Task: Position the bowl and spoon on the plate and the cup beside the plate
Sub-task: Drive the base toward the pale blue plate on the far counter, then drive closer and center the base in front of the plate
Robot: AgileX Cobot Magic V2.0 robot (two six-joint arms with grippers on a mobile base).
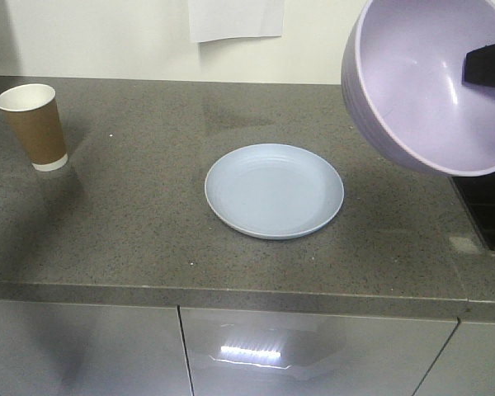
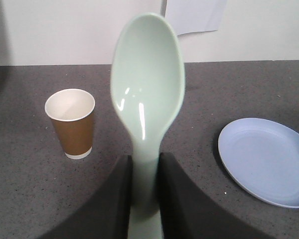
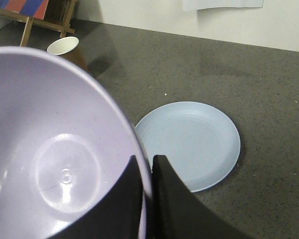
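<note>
Bowl up high on the right, plate waiting down to its left!

The right gripper [image 3: 145, 167] is clamped across the rim of the bowl [image 1: 429, 82], one finger inside and one outside. The bowl hangs tilted in the air off the right edge of the plate [image 1: 274, 191], which lies flat mid-counter [image 1: 132, 223]. The set-down looks to be leftward and down, with the right arm the nearer one. The left gripper [image 2: 145, 167] pinches the handle of the spoon [image 2: 147, 84], whose long axis runs near to far with the head pointing away. The cup [image 2: 71, 122] stands upright far left, well apart from the plate.
</note>
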